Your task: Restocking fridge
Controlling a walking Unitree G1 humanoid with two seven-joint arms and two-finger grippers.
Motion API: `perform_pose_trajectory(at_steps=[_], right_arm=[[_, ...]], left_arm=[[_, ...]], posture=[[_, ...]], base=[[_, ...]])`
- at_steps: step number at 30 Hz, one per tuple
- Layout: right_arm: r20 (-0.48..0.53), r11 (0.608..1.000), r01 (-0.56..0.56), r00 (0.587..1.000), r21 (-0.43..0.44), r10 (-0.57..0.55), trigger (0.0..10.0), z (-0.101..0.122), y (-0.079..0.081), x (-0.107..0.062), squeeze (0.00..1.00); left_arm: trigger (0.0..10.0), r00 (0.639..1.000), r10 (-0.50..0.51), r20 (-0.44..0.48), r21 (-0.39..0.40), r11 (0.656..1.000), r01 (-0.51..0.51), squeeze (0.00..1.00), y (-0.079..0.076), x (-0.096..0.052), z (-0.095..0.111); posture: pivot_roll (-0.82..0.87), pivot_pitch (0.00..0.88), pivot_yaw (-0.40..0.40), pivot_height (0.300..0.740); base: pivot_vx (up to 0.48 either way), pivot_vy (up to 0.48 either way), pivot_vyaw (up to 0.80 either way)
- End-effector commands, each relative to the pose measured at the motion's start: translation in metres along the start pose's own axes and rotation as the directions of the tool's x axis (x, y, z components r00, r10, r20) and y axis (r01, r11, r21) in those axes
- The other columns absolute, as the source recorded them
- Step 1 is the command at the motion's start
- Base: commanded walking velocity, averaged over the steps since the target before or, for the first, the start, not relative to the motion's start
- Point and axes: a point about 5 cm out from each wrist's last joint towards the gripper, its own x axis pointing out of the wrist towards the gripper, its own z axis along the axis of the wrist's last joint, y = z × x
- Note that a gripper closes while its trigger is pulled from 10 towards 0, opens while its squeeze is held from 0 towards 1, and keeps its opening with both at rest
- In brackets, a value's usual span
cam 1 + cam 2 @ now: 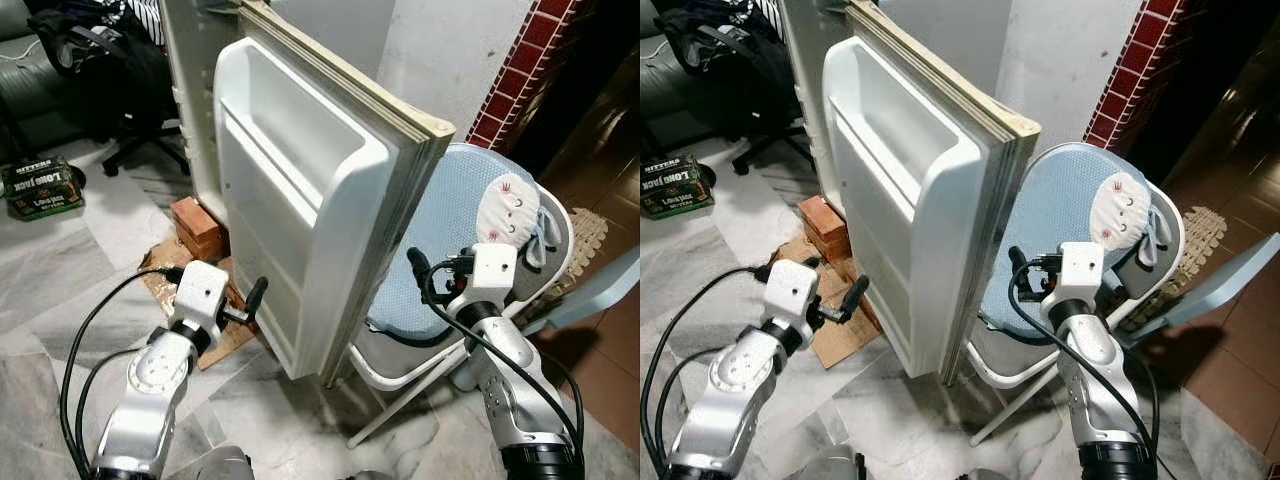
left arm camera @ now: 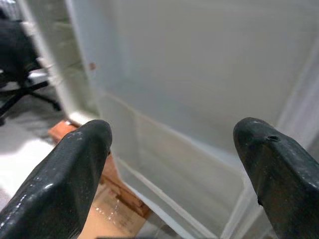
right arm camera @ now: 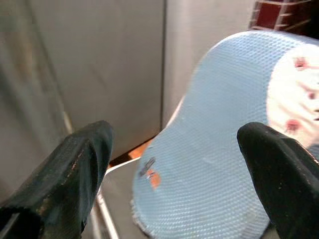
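Left eye view: left gripper, fingers spread and empty, sits just beside the inner face of the open fridge door. Right gripper, also spread and empty, is near the chair. Judgement: keep arms off the door's edge.

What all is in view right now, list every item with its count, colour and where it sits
fridge door: one, white, swung open in the middle, shelves bare
chair: one, light blue mesh seat on white frame, right of the door
cloth: one, white with red marks, on the chair's upper right
bricks: stacked, reddish, on the floor under the fridge
cardboard: one sheet, brown, under the bricks
box: one, dark green, floor far left
office chair: one, black, upper left
left end effector: black, open, beside the door's inner face
right end effector: black, open, over the blue chair
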Motion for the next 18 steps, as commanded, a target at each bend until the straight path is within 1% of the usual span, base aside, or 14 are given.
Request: perform_pose_trajectory(at_steps=[1, 3, 5, 8, 9, 10, 11, 13, 14, 15, 16, 17, 18], right_arm=[[0.019, 1.0, 0.02, 1.0, 0.003, -0.02, 10.0, 0.004, -0.003, -0.003, 0.0], [-0.003, 1.0, 0.022, 1.0, 0.006, -0.022, 10.0, -0.004, -0.002, -0.007, 0.0], [-0.008, 1.0, 0.026, 1.0, 0.01, -0.026, 10.0, -0.006, -0.002, -0.008, 0.0], [-0.005, 0.998, 0.045, 0.999, 0.036, -0.044, 10.0, -0.006, -0.001, -0.007, 0.0], [0.002, 0.997, 0.053, 0.999, 0.059, -0.053, 10.0, -0.003, 0.0, -0.003, 0.0], [0.002, 0.997, 0.053, 0.999, 0.059, -0.053, 10.0, -0.003, 0.0, -0.003, 0.0], [0.01, 0.993, 0.069, 0.997, 0.096, -0.07, 10.0, 0.001, 0.003, 0.007, 0.0], [0.025, 0.989, 0.076, 0.996, 0.129, -0.08, 10.0, 0.008, 0.005, 0.016, 0.0], [0.045, 0.988, 0.067, 0.996, 0.136, -0.074, 10.0, 0.015, 0.009, 0.022, 0.0], [0.072, 0.988, 0.052, 0.995, 0.143, -0.063, 10.0, 0.025, 0.014, 0.03, 0.0], [0.072, 0.988, 0.052, 0.995, 0.143, -0.063, 10.0, 0.025, 0.014, 0.03, 0.0], [0.101, 0.987, 0.037, 0.993, 0.157, -0.054, 10.0, 0.036, 0.02, 0.041, 0.0], [0.11, 0.986, 0.032, 0.993, 0.161, -0.051, 10.0, 0.04, 0.022, 0.044, 0.0]], left_arm=[[10.0, 0.998, 0.055, 0.027, -0.016, 0.998, -0.055, 0.0, 0.007, -0.001, 0.009], [10.0, 0.992, 0.121, 0.017, -0.067, 0.991, -0.12, 0.0, 0.013, -0.006, 0.004], [10.0, 0.992, 0.126, 0.007, -0.075, 0.989, -0.125, 0.0, 0.014, -0.007, 0.002], [10.0, 0.993, 0.114, -0.013, -0.062, 0.991, -0.115, 0.0, 0.011, -0.008, 0.0], [10.0, 0.995, 0.097, -0.019, -0.04, 0.994, -0.097, 0.0, 0.009, -0.007, 0.0], [10.0, 0.995, 0.097, -0.019, -0.04, 0.994, -0.097, 0.0, 0.009, -0.007, 0.0], [10.0, 0.992, 0.099, -0.075, -0.054, 0.993, -0.104, 0.0, 0.011, -0.005, -0.006], [10.0, 0.978, 0.126, -0.168, -0.076, 0.987, -0.14, 0.0, 0.015, -0.005, -0.017], [10.0, 0.963, 0.128, -0.237, -0.11, 0.981, -0.157, 0.0, 0.018, -0.008, -0.027], [10.0, 0.941, 0.125, -0.315, -0.139, 0.974, -0.176, 0.0, 0.02, -0.013, -0.04], [10.0, 0.941, 0.125, -0.315, -0.139, 0.974, -0.176, 0.0, 0.02, -0.013, -0.04], [10.0, 0.923, 0.112, -0.368, -0.124, 0.978, -0.168, 0.0, 0.021, -0.022, -0.053], [10.0, 0.918, 0.103, -0.383, -0.123, 0.979, -0.161, 0.0, 0.021, -0.025, -0.057]], posture=[[0.11, 0.0, -0.085, 0.74], [0.11, 0.0, -0.082, 0.74], [0.11, 0.0, -0.08, 0.74], [0.12, 0.0, -0.074, 0.74], [0.12, 0.0, -0.067, 0.74], [0.12, 0.0, -0.067, 0.74], [0.13, 0.0, -0.062, 0.74], [0.13, 0.0, -0.06, 0.74], [0.13, 0.0, -0.055, 0.74], [0.13, 0.0, -0.053, 0.74], [0.13, 0.0, -0.053, 0.74], [0.14, 0.0, -0.053, 0.74], [0.14, 0.0, -0.054, 0.74]], base=[[0.0, 0.0, 0.0], [0.0, 0.0, 0.0], [0.0, 0.0, 0.0], [0.0, 0.0, 0.0], [0.0, 0.0, 0.0], [0.0, 0.0, 0.0], [0.0, 0.0, 0.0], [0.0, 0.0, 0.0], [0.0, 0.0, 0.0], [0.0, 0.0, 0.0], [0.0, 0.0, 0.0], [0.0, 0.0, 0.0], [0.0, 0.0, 0.0]])
